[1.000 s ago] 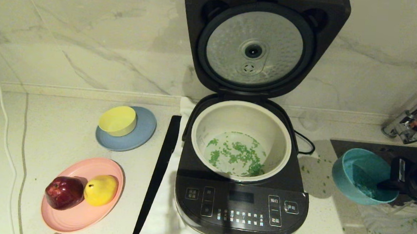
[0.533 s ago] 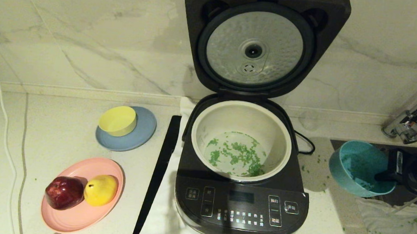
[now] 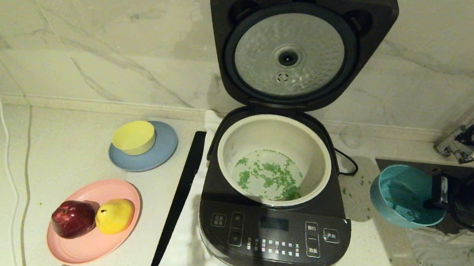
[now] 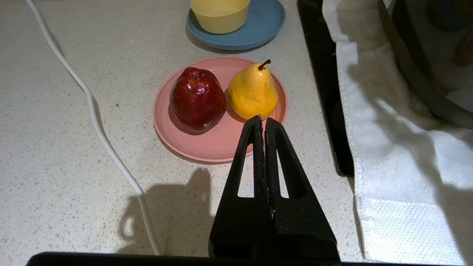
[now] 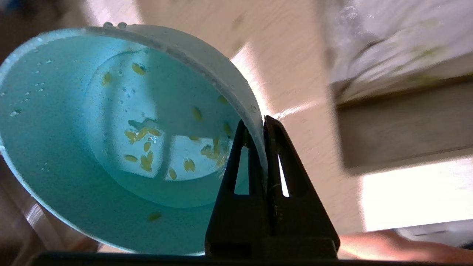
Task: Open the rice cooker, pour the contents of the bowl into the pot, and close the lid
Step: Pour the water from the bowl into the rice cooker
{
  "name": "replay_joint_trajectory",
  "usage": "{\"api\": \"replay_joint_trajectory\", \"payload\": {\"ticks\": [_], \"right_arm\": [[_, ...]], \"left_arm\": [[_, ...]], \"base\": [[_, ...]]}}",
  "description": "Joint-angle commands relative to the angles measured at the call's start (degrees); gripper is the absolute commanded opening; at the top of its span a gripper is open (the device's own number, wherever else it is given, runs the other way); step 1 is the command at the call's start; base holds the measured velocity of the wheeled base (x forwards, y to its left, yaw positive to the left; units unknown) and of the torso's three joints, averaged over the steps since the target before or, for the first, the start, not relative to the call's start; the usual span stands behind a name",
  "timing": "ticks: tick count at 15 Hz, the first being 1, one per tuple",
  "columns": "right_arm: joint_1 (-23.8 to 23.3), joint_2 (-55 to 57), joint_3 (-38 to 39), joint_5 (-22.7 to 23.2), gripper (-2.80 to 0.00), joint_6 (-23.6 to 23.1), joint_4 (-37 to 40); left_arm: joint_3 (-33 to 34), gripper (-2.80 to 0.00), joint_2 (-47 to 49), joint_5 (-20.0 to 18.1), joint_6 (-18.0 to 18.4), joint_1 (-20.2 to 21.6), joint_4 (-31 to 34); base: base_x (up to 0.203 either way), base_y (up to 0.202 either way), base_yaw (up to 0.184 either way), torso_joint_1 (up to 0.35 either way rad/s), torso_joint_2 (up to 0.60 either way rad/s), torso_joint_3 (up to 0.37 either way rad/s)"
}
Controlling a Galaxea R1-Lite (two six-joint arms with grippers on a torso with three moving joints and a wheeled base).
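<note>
at right edge of frame, right gripper (image 3: pixel 434 198) clamps the teal bowl (image 3: pixel 402 196) rim, tilted, mostly emptied. green bits (image 3: pixel 269 174) sit in the pot (image 3: pixel 236 149); lid (image 3: pixel 299 50) stands up. left gripper (image 4: pixel 264 122) parked, jaws together.

dim warm light | glare — lid (image 3: pixel 289 54) disc | right wrist background blurred

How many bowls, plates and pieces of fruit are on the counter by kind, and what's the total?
Bowls: 2, yellow bowl and teal bowl, the latter held by the right gripper
Plates: 2, blue plate and pink plate
Fruit: 2, red apple and yellow pear
Total: 6
</note>
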Motion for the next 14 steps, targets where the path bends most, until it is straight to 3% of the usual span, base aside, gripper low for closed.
{"api": "replay_joint_trajectory", "payload": {"ticks": [1,7,10,14], "right_arm": [[0.2,1.4,-1.4,-1.7,-2.8,0.4,-1.8],[4.3,-1.6,-0.5,-0.3,-2.8,0.9,-5.1],[4.3,-2.7,2.8,1.1,-2.8,-4.9,-4.7],[4.2,-1.1,2.8,-3.3,-2.8,-6.3,-6.0]], "left_arm": [[0.4,-2.8,-0.1,0.0,0.1,0.0,0.0],[0.4,-2.8,-0.1,0.0,0.1,0.0,0.0],[0.4,-2.8,-0.1,0.0,0.0,0.0,0.0],[0.4,-2.8,-0.1,0.0,0.0,0.0,0.0]], "base": [[0.0,0.0,0.0,0.0,0.0,0.0],[0.0,0.0,0.0,0.0,0.0,0.0],[0.0,0.0,0.0,0.0,0.0,0.0],[0.0,0.0,0.0,0.0,0.0,0.0]]}}
